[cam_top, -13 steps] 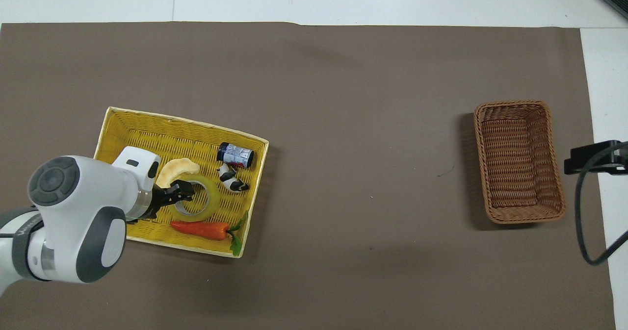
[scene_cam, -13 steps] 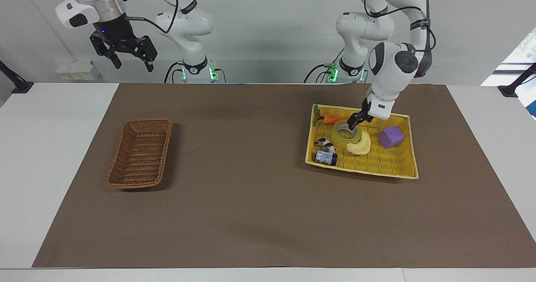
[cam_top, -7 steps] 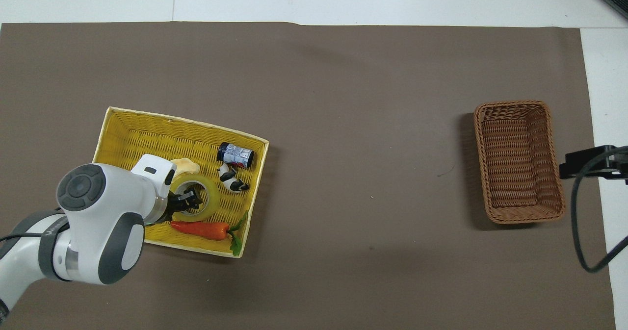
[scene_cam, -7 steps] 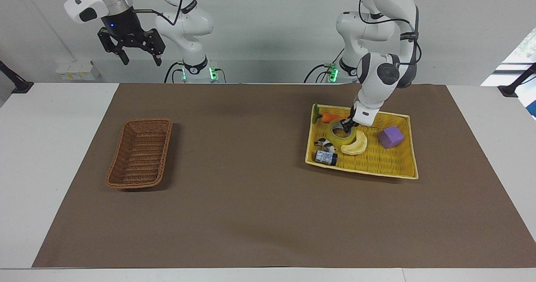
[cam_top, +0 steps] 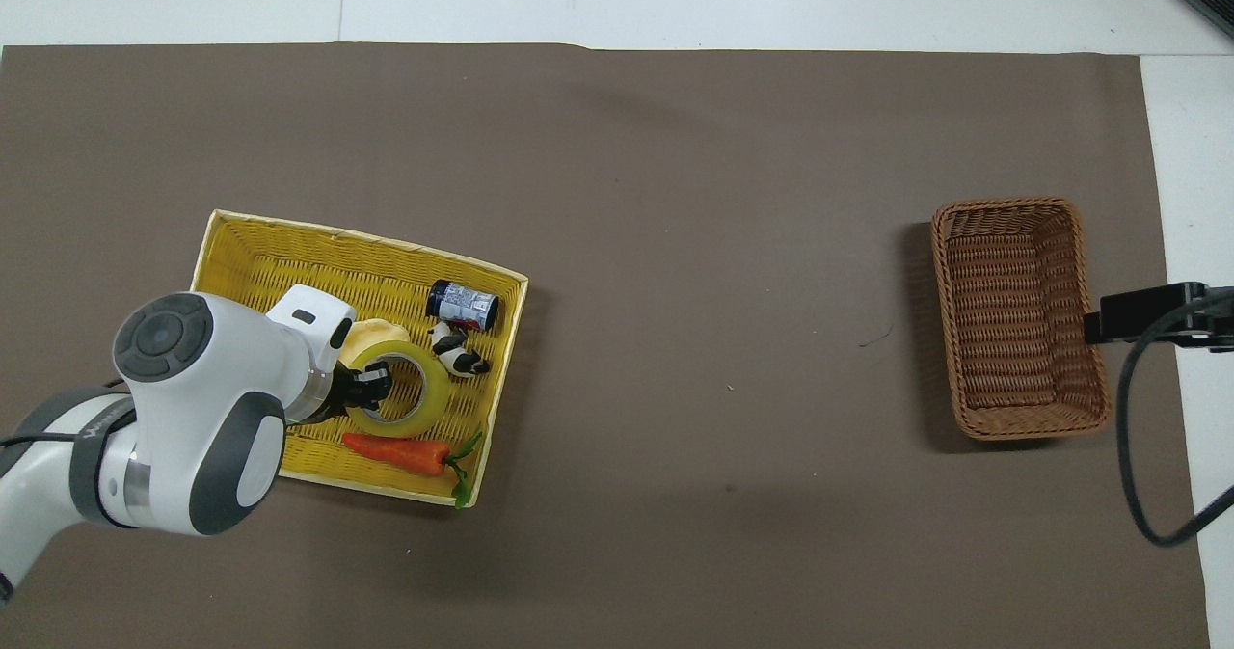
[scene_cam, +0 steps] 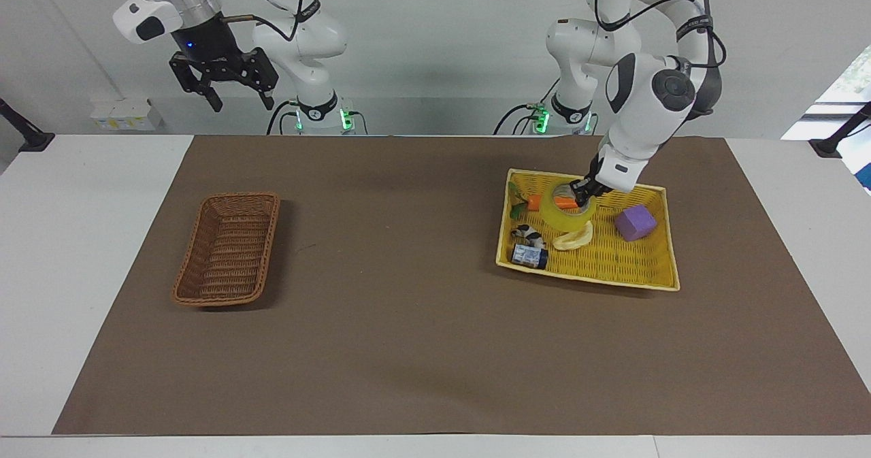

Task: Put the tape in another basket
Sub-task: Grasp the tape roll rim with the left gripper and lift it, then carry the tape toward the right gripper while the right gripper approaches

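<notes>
Tape (scene_cam: pixel 569 214) is in the left gripper (scene_cam: pixel 582 196), which is clamped on the ring's wall, one finger inside the hole. The roll looks tilted and lifted a bit off the yellow tray (scene_cam: pixel 653 277), right over the carrot (scene_cam: pixel 544 202) and banana slice (scene_cam: pixel 573 239), at the left arm's end of the worktop. The brown basket (scene_cam: pixel 228 250) sits well apart at the right arm's end, so the carry runs along the table's length, and the left arm is clearly the nearer one. The right gripper (scene_cam: pixel 226 80) waits high up with fingers spread. The overhead view shows the finger in the hole; only the facing view shows the lift and purple block (scene_cam: pixel 635 222).
</notes>
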You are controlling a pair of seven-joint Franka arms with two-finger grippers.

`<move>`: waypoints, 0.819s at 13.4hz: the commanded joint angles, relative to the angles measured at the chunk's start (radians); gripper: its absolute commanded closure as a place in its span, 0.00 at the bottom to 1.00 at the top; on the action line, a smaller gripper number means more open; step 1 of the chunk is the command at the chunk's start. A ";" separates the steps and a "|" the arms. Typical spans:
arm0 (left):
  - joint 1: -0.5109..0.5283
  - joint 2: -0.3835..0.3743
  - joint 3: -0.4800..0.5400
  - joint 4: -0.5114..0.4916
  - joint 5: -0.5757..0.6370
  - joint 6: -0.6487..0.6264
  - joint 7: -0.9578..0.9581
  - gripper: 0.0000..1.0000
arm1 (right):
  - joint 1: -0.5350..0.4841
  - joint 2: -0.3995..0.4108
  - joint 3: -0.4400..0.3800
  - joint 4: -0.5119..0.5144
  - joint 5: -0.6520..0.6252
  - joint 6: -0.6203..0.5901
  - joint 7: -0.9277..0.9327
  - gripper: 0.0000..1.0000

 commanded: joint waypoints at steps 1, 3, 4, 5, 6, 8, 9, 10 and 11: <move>-0.041 0.006 -0.010 0.091 -0.022 -0.123 -0.001 1.00 | 0.018 -0.002 0.001 -0.055 0.036 0.068 -0.033 0.00; -0.072 -0.002 -0.018 0.093 -0.135 -0.108 -0.097 1.00 | 0.078 0.019 0.001 -0.112 0.053 0.201 -0.032 0.00; -0.083 -0.002 -0.038 0.091 -0.155 -0.087 -0.113 1.00 | 0.098 0.036 0.001 -0.112 0.062 0.232 -0.028 0.00; -0.098 -0.002 -0.049 0.090 -0.176 -0.050 -0.115 1.00 | 0.116 0.062 0.001 -0.109 0.119 0.256 -0.024 0.00; -0.127 -0.002 -0.050 0.085 -0.240 0.000 -0.113 1.00 | 0.144 0.085 0.001 -0.112 0.175 0.296 -0.024 0.00; -0.159 0.004 -0.055 0.081 -0.374 0.118 -0.106 1.00 | 0.205 0.142 0.003 -0.112 0.238 0.315 0.004 0.00; -0.194 0.004 -0.055 0.078 -0.425 0.167 -0.104 1.00 | 0.222 0.160 0.001 -0.112 0.297 0.327 0.030 0.00; -0.223 0.007 -0.055 0.076 -0.448 0.215 -0.102 1.00 | 0.224 0.168 0.003 -0.113 0.356 0.347 0.039 0.00; -0.262 0.019 -0.055 0.076 -0.457 0.262 -0.102 1.00 | 0.225 0.177 0.003 -0.121 0.408 0.349 0.041 0.00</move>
